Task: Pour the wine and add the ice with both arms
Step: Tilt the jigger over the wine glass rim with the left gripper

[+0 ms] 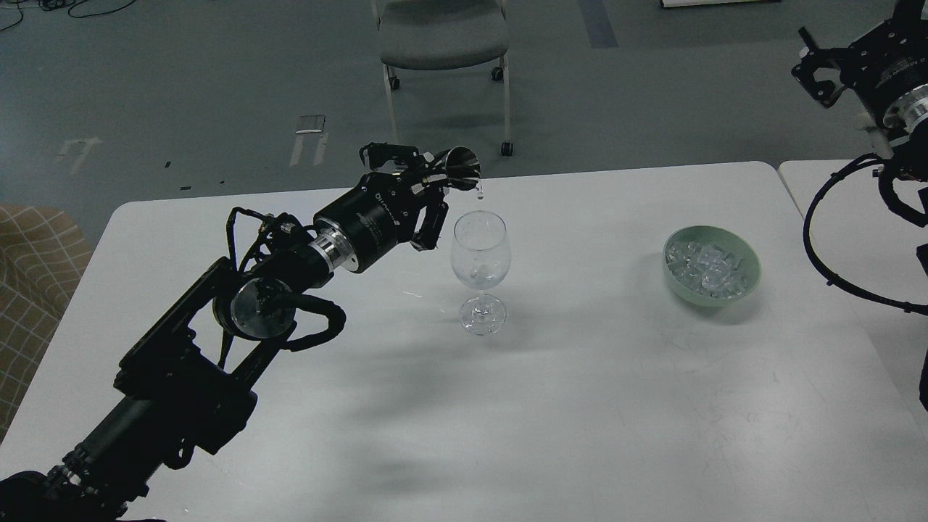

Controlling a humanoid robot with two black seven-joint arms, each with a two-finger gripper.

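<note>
While the left arm (217,319) is reaching across the white surface (580,406), its fingers (424,190) are closing around a small shiny metal cup (460,168), tipping it sideways so that the mouth is facing out over the wine glass (481,272). That tilt looks deliberate: a drop of clear wine (480,193) is hanging from the cup's lower lip, just above the glass rim, so the liquid should be falling straight into the bowl rather than onto the surface. The glass is standing upright and apart from the arm, with only a trace of liquid seeming to sit in the bottom of its bowl, though that is hard to make out.

Off to the right, a pale green bowl (747,254) is holding the ice (705,268), piled as small clear cubes, well apart from the glass. It is sitting on the side nearest the right arm (899,94), which I judge is why it is placed there: that arm can fetch ice while the left one is pouring. The right gripper (823,69) is hanging high near the frame's corner, away from both bowl and glass, carrying nothing; it is dark and small, so I cannot tell whether its fingers are parted.

Pouring seems to be only just starting, with the ice step not yet begun.
</note>
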